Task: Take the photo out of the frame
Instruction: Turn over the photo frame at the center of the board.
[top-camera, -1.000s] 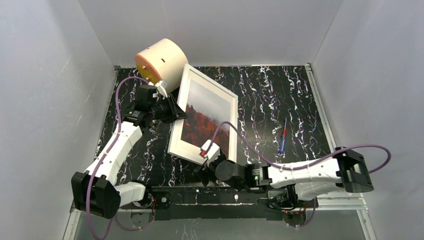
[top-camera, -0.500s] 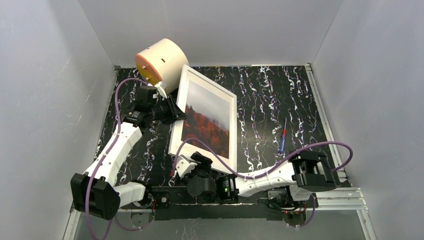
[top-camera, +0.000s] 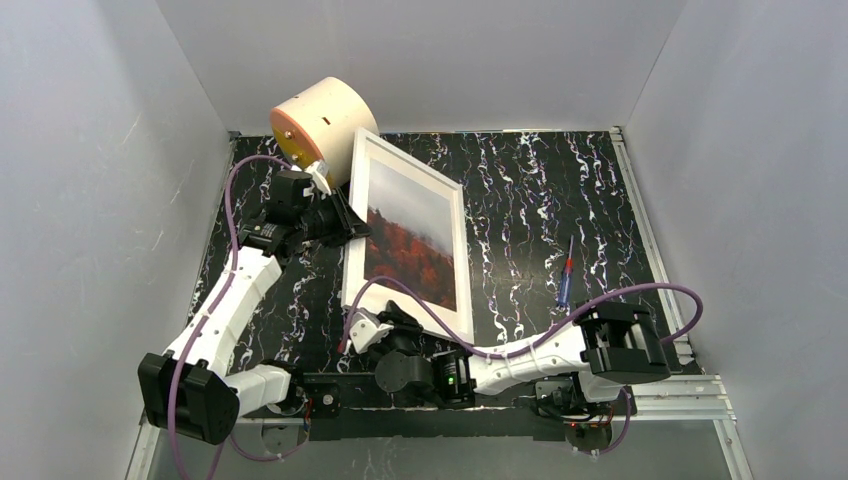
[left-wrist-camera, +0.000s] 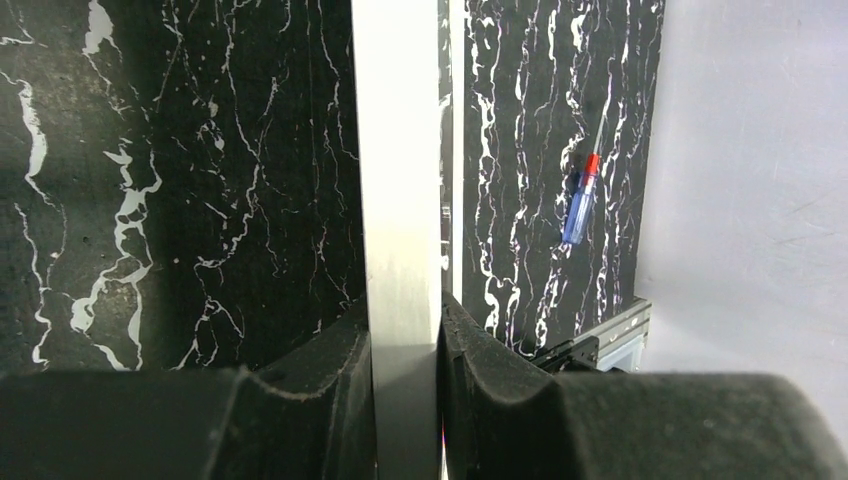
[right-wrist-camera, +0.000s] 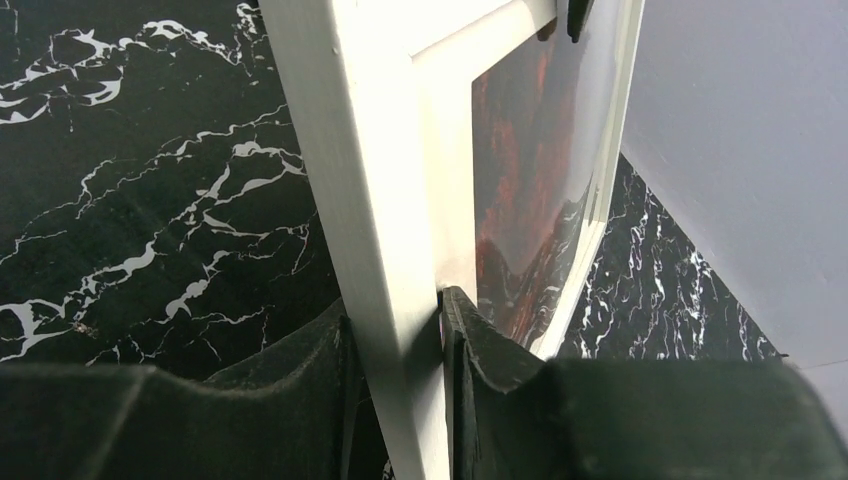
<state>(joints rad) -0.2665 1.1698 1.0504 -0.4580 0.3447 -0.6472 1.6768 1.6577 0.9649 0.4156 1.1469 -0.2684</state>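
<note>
The white frame (top-camera: 463, 262) is tilted up off the table, and the photo (top-camera: 415, 240) of red trees under grey mist sits inside it, facing up. My left gripper (top-camera: 347, 222) is shut on the frame's left edge; in the left wrist view the white edge (left-wrist-camera: 400, 150) runs between the pads of the gripper (left-wrist-camera: 405, 340). My right gripper (top-camera: 392, 318) is shut on the frame's near edge by its left corner. In the right wrist view the gripper (right-wrist-camera: 395, 330) pinches the white rail (right-wrist-camera: 340, 120), with the photo (right-wrist-camera: 530, 170) just beyond.
A cream cylinder with an orange face (top-camera: 320, 122) leans at the back left, just behind the frame's top corner. A blue and red screwdriver (top-camera: 566, 275) lies on the black marbled table at the right, also in the left wrist view (left-wrist-camera: 580, 205). Grey walls enclose the table.
My right arm swung left along the frame's near edge and now pinches it by the left corner. The frame has tipped a little more upright. The left gripper kept its grip.
</note>
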